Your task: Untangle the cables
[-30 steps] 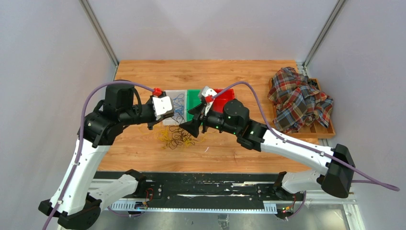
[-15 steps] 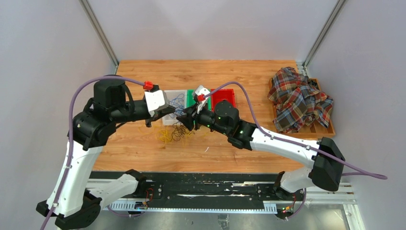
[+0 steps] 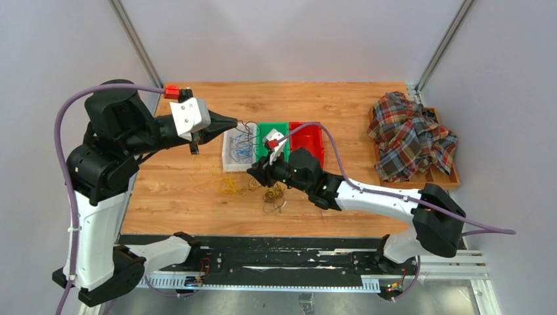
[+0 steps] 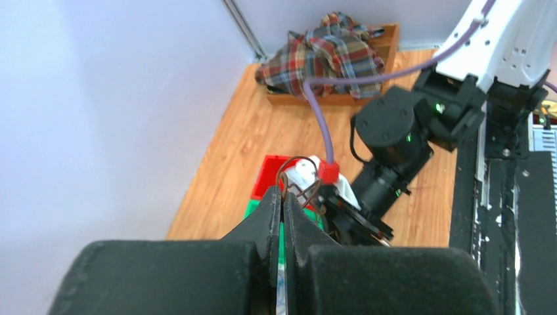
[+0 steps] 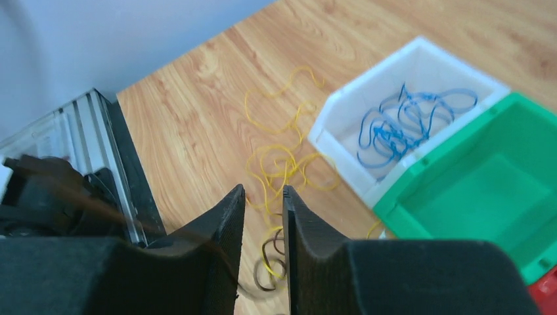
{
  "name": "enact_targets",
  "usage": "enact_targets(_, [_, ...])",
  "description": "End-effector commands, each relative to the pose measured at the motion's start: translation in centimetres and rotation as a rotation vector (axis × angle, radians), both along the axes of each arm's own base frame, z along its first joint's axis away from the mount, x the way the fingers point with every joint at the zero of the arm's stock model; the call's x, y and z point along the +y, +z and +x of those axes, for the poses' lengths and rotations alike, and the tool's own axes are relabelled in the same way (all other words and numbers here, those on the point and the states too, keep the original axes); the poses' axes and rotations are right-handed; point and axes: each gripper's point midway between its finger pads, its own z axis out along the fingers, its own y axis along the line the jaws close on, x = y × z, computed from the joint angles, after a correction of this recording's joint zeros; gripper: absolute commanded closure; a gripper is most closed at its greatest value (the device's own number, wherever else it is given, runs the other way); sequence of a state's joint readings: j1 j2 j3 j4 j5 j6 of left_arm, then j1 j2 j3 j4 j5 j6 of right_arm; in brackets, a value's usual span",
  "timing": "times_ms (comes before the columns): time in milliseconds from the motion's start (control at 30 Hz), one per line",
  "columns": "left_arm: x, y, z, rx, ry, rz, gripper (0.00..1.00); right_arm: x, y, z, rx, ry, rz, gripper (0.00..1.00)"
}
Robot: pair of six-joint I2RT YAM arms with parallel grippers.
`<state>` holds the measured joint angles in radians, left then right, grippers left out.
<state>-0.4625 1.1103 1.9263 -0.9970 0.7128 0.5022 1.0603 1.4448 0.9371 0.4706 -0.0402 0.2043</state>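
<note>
The left gripper (image 4: 282, 197) is raised above the counter (image 3: 341, 105), its fingers pressed together on a loop of dark cable (image 4: 297, 182); the right gripper (image 5: 263, 197) sits low over the yellow cables (image 5: 279, 161), its fingers a narrow gap apart, and I cannot tell whether a strand lies between them. The yellow cables sprawl on the wood beside the white bin (image 5: 332, 108), with dark loops (image 3: 272, 194) just next to them; blue cables (image 5: 407, 115) already lie in that bin. The step in hand looks like drawing the dark cable clear of the rest; it would go best with the low gripper pinning the yellow bunch down while the raised one pulls up and away slowly, so the strand slides out rather than dragging the bunch along; a jerk could tighten the tangle or slip the thin wire from the grip. No brand, label or writing can be read anywhere.
</note>
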Motion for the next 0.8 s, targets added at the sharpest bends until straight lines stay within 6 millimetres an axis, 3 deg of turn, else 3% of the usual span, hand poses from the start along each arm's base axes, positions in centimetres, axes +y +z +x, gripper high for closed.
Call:
enact_targets(0, [-0.2, 2.7, -0.4, -0.052, -0.016, -0.041, 1.0, -0.2, -3.7, -0.7, 0.079, -0.022, -0.011, 0.73])
enact_targets(167, [0.0, 5.2, 0.3, -0.12, 0.02, -0.076, 0.99, -1.2, -7.1, -1.4, 0.142, -0.043, -0.039, 0.74])
enact_targets(400, [1.1, 10.5, 1.2, -0.263, 0.123, -0.2, 1.0, -2.1, -9.1, -1.7, 0.173, -0.063, -0.064, 0.73])
enact_targets(633, [4.3, 18.0, 0.9, -0.489, 0.281, -0.416, 1.0, -1.5, -7.6, -2.4, 0.177, -0.012, -0.022, 0.68])
enact_targets(767, [6.4, 20.9, 0.6, -0.588, 0.372, -0.524, 1.0, -1.6, -6.5, -2.8, 0.172, 0.003, 0.009, 0.64])
